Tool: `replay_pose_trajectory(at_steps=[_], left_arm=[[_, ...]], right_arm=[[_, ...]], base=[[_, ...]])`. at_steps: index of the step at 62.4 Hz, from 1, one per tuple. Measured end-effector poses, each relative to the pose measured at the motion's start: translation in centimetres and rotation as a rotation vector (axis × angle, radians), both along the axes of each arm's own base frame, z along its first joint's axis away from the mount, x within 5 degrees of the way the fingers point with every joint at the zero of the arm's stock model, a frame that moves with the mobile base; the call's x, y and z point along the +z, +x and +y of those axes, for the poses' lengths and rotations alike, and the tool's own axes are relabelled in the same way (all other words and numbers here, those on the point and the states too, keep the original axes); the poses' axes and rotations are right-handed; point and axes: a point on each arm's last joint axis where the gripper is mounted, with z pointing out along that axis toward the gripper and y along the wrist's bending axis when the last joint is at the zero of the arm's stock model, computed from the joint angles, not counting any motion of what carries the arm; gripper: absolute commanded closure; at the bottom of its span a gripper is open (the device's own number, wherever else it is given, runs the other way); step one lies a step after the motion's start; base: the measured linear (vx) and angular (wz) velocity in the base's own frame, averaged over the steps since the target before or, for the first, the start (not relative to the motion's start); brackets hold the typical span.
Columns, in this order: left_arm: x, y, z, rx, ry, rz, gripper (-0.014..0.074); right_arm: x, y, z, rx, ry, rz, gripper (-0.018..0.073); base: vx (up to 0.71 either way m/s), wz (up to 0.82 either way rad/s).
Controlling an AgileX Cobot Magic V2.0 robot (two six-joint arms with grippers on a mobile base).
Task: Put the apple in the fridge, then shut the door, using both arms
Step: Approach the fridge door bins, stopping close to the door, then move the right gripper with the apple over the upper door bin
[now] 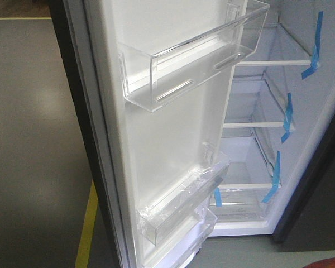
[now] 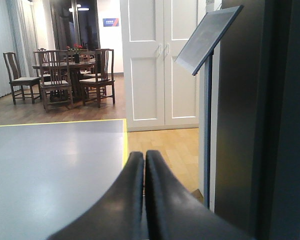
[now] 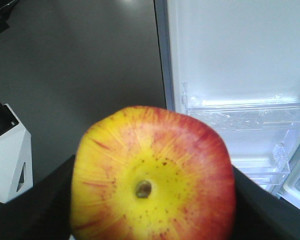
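On the right, the fridge holds three glass shelves, each with blue tape at its right end.

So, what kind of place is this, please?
Likely a home-style demo or test room: an open fridge stands on a grey floor edged with yellow tape, and a wooden dining table with chairs sits beyond.

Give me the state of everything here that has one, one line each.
Tall dark grey fridge door: open.
White-lined fridge with blue-taped glass shelves: apple not yet inside.
Round red-and-yellow apple: gripped, outside the fridge.
Right gripper: shut on the apple.
Left gripper: shut, empty.
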Motion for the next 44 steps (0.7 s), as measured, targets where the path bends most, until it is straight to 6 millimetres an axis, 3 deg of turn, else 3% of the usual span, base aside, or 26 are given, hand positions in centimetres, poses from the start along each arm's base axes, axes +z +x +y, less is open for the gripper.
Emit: replay_pose_trajectory(at_steps=[44], left_arm=[[0.00, 0.00, 0.00, 0.000, 0.000, 0.000, 0.0603]], right_arm=[[0.00, 0.00, 0.00, 0.000, 0.000, 0.000, 0.0164]], base=[[0.00, -0.01]])
